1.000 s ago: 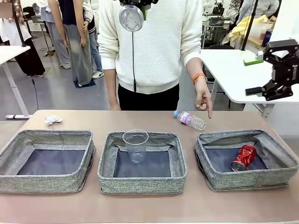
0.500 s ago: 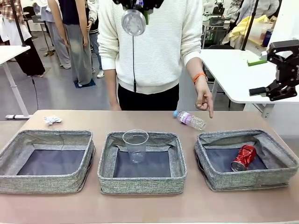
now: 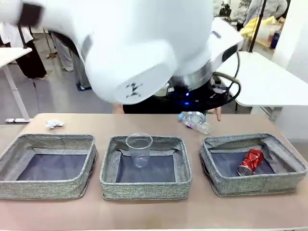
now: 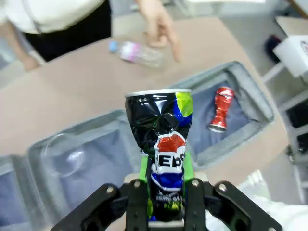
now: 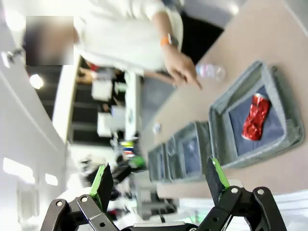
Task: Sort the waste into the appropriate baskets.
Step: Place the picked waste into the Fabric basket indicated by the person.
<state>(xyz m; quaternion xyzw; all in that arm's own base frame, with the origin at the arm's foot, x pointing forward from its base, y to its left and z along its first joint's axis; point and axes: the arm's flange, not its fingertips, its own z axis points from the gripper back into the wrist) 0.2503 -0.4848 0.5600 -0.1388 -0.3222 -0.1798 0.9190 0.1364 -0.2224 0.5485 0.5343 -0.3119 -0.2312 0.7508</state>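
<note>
1. The left pincer [image 4: 164,168] stays clenched on the crushed dark blue-silver can [image 4: 161,122], having swung down over the table [image 4: 72,86] within the last second.
2. Just beyond it, the right-hand basket [image 4: 262,103] holds the crushed red can [image 4: 219,108], so a drop there looks next.
3. The right pincer [image 5: 159,168] hangs released, well apart.

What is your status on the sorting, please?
Left claw shut on dark can. Right claw open, empty. Red can in right basket. Person's hand by bottle.
</note>
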